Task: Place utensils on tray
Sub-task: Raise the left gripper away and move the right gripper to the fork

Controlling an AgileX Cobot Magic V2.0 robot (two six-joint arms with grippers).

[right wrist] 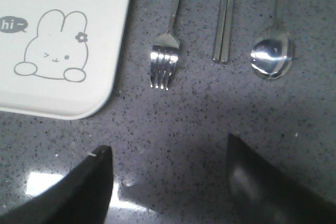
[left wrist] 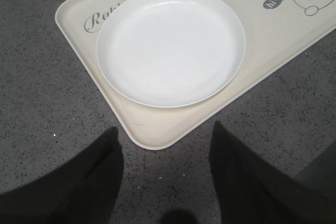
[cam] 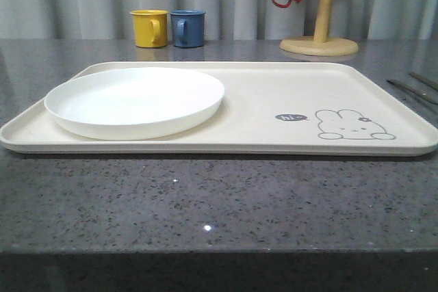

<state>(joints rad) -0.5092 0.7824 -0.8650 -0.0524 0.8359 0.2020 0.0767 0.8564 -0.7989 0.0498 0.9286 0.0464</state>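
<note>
Right gripper spread, nothing held, hung over bare bench just short of fork, chopsticks, spoon, laid beside the tray corner. Left gripper spread at the tray's plate corner.

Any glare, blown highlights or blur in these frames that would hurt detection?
Front view: white plate nearly blown out, small glints on the countertop. Left wrist view: even light, dark blurred fingers. Right wrist view: bright glare on the fork tines and spoon bowl, a reflection patch on the countertop, right gripper out of focus.
</note>
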